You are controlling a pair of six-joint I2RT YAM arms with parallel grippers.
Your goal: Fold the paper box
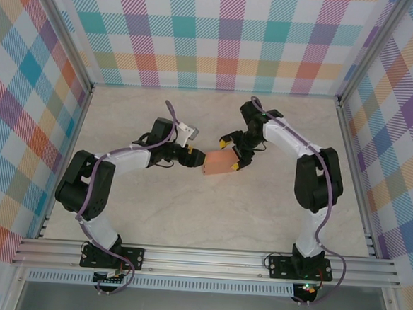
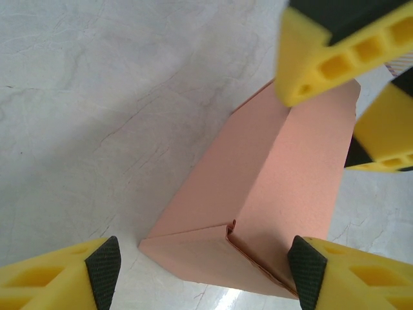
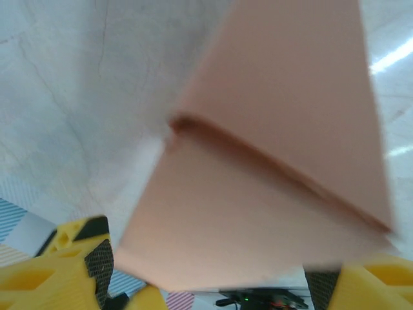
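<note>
Paper box (image 1: 219, 163) sits between the wide left tool (image 2: 205, 274) and the right tool (image 3: 210, 271), grip unclear, probably to press its ends closed.

Marbled tabletop (image 1: 209, 219); plaid walls (image 1: 222, 35); alu frame rail (image 1: 206, 258) at near edge.

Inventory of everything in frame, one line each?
box: 1, salmon-orange, table centre, between the two grippers
table: 1, pale marbled, under everything
walls: 3, pastel plaid, left, back and right
frame: 1, silver rails, around the table
left arm: 1, black and white, reaching to the box
right arm: 1, black and white, reaching to the box
left gripper: 1, yellow and black, open, astride one end of the box
right gripper: 1, yellow and black, at the other end, grip unclear
</note>
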